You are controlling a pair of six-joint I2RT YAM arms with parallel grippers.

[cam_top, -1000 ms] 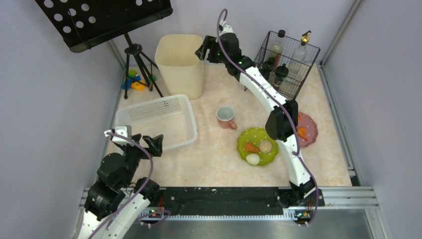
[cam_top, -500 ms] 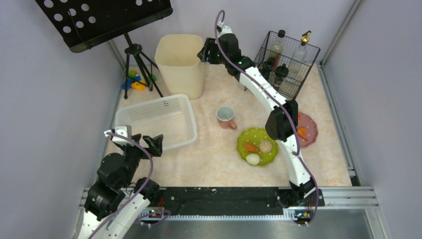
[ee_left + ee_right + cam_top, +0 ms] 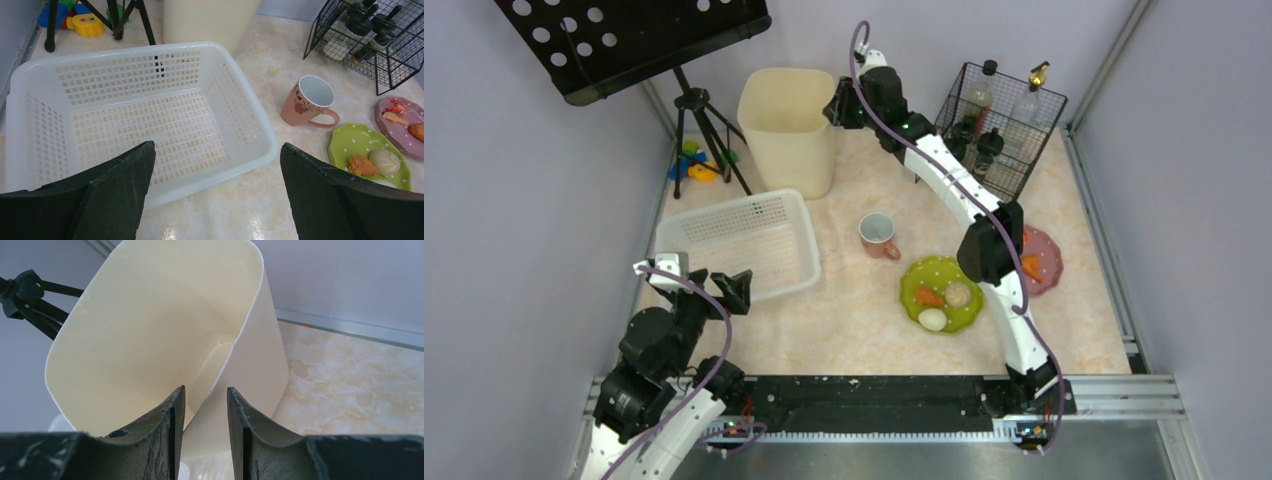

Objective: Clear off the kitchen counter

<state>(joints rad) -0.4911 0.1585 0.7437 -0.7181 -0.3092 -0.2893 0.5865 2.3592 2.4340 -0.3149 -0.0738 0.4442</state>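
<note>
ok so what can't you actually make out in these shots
- lower inside of the cream bin: right wrist view, blocked by the fingers of the right hand
- whether that hand pinches the bin wall: contact not visible in any view
- pink plate: top view, the right arm covers its left part; left wrist view cuts it at the edge
- bottles in the wire rack: too small to identify
</note>
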